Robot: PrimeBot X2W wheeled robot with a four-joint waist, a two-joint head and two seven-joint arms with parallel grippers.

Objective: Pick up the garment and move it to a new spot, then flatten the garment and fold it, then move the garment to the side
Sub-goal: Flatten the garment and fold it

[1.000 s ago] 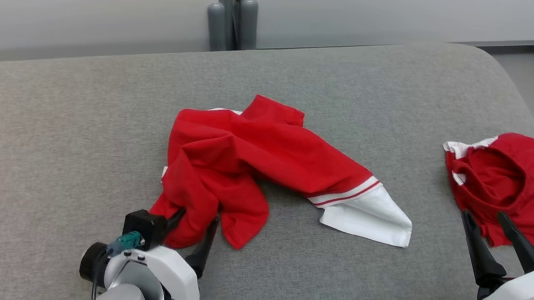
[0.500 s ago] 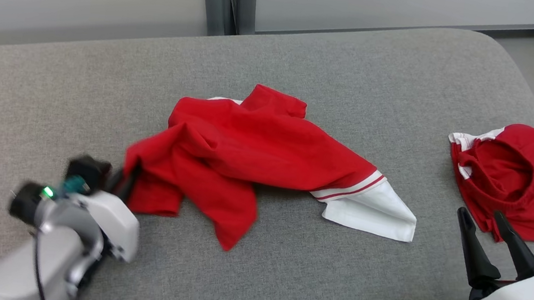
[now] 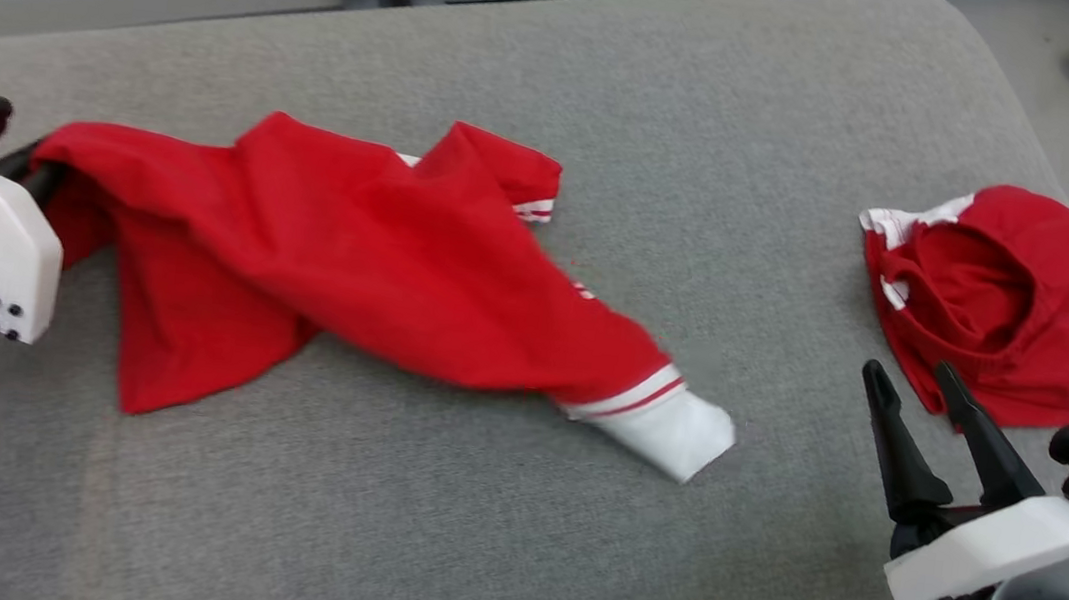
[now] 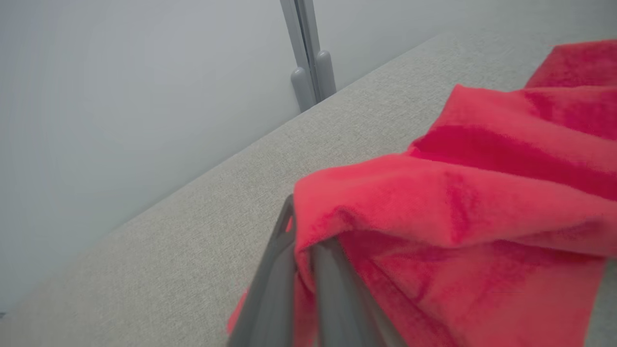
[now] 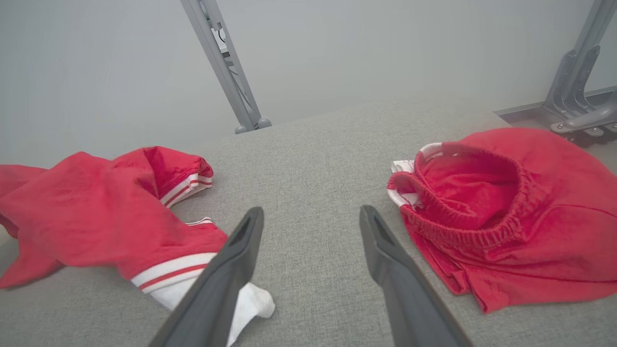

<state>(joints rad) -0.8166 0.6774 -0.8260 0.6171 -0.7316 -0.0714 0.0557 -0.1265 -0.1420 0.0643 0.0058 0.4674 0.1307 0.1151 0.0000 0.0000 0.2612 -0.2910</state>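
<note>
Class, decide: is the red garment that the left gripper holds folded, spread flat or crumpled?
Crumpled. The red garment lies bunched in ridges on the grey cushion, one end pinched by the left gripper.

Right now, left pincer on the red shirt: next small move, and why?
Probably open the left pincer, letting go of the red shirt: it is shut on the shirt's edge, which it has drawn out to the left, and the white cuff end lies crumpled on the grey cushion; the right pincer hangs open, apart.

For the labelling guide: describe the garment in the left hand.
On the left half of the grey padded table lies a long red garment, pinched by the left hand. Unlike the bunched red garment at right, it ends in a white, red-striped cuff.
</note>
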